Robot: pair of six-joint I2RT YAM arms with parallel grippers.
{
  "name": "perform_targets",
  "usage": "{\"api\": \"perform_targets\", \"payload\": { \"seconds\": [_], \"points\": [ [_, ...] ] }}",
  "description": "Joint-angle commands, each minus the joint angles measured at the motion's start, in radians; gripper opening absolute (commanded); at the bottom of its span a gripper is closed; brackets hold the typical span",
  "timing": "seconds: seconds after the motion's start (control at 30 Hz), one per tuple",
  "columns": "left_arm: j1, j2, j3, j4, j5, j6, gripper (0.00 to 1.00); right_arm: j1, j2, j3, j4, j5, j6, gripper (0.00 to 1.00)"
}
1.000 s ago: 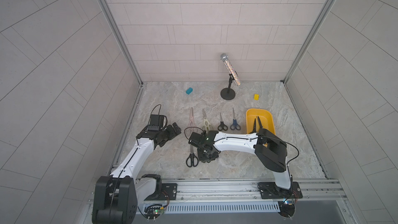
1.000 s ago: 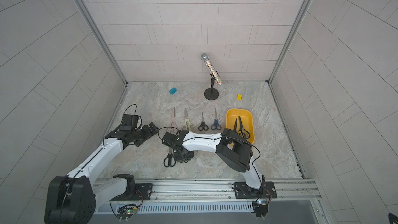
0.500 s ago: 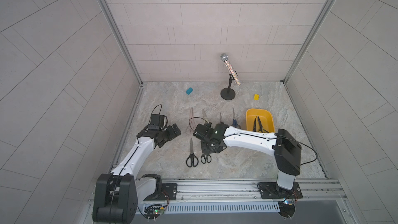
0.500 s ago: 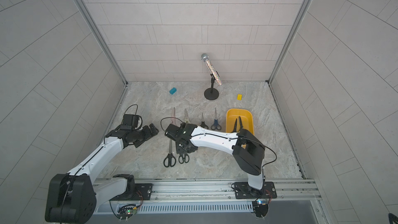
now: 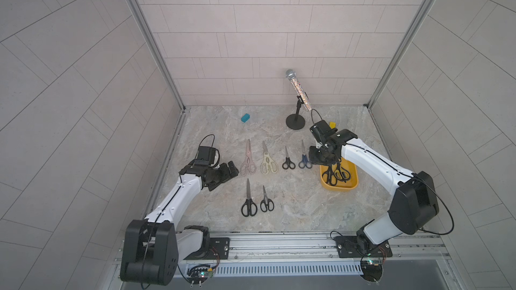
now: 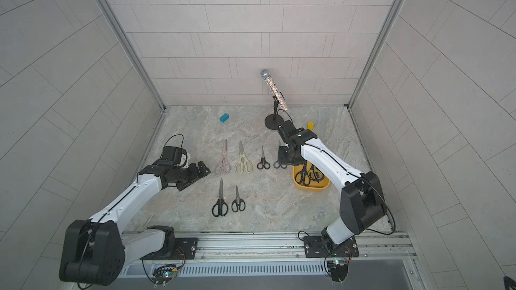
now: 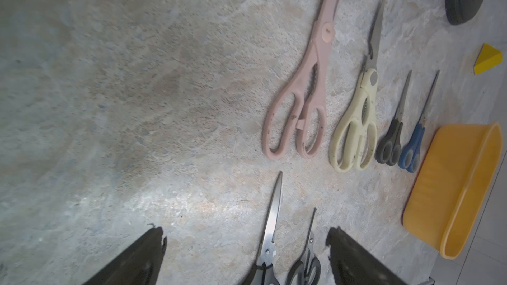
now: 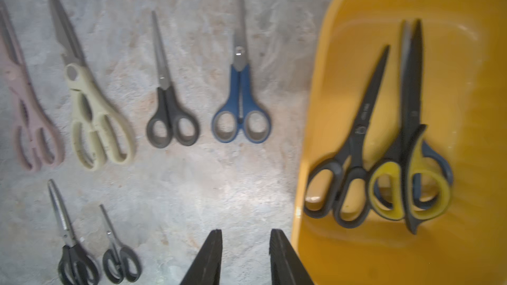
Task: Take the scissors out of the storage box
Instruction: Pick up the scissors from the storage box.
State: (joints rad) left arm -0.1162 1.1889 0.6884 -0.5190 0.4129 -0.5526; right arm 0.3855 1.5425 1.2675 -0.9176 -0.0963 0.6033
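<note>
The yellow storage box [image 5: 339, 189] [image 6: 311, 186] sits at the right of the table. Inside it lie black scissors [image 8: 354, 146] and a yellow-and-black pair [image 8: 411, 160], with a blue handle [image 8: 441, 160] showing beneath. Several scissors lie on the table: pink [image 5: 248, 160], cream [image 5: 268, 160], small black [image 5: 288, 160], blue [image 5: 304, 159], and two black pairs nearer the front [image 5: 248, 202] [image 5: 266, 200]. My right gripper [image 5: 321, 157] [image 8: 245, 233] hovers just left of the box, open and holding nothing. My left gripper [image 5: 231, 170] [image 7: 245, 230] rests open at the left.
A microphone on a stand [image 5: 296, 90] with a round black base [image 5: 295, 121] stands behind the box. A small yellow block [image 5: 332, 124] lies beside the base and a teal block [image 5: 245, 117] sits at the back. Walls close in on three sides.
My right gripper set the small black scissors down beside the larger black pair near the front, then swung right to the box. The left arm stayed put.
</note>
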Motion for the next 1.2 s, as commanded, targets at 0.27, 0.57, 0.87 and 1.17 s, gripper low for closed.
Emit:
{"api": "perform_targets", "payload": {
  "seconds": [0.27, 0.57, 0.87, 1.17],
  "points": [
    [-0.127, 0.11, 0.184, -0.165, -0.09, 0.155, 1.0, -0.156, 0.036, -0.063, -0.096, 0.091, -0.144, 0.33],
    [-0.178, 0.068, 0.203, -0.222, -0.234, 0.163, 1.0, -0.169, 0.113, -0.104, -0.055, 0.155, -0.14, 0.32],
    [-0.18, 0.041, 0.192, -0.206, -0.243, 0.138, 1.0, -0.19, 0.15, -0.161, 0.02, 0.158, -0.135, 0.28],
    [-0.179, 0.045, 0.174, -0.197, -0.232, 0.121, 1.0, -0.197, 0.22, -0.172, 0.078, 0.168, -0.163, 0.23]
  ]
}}
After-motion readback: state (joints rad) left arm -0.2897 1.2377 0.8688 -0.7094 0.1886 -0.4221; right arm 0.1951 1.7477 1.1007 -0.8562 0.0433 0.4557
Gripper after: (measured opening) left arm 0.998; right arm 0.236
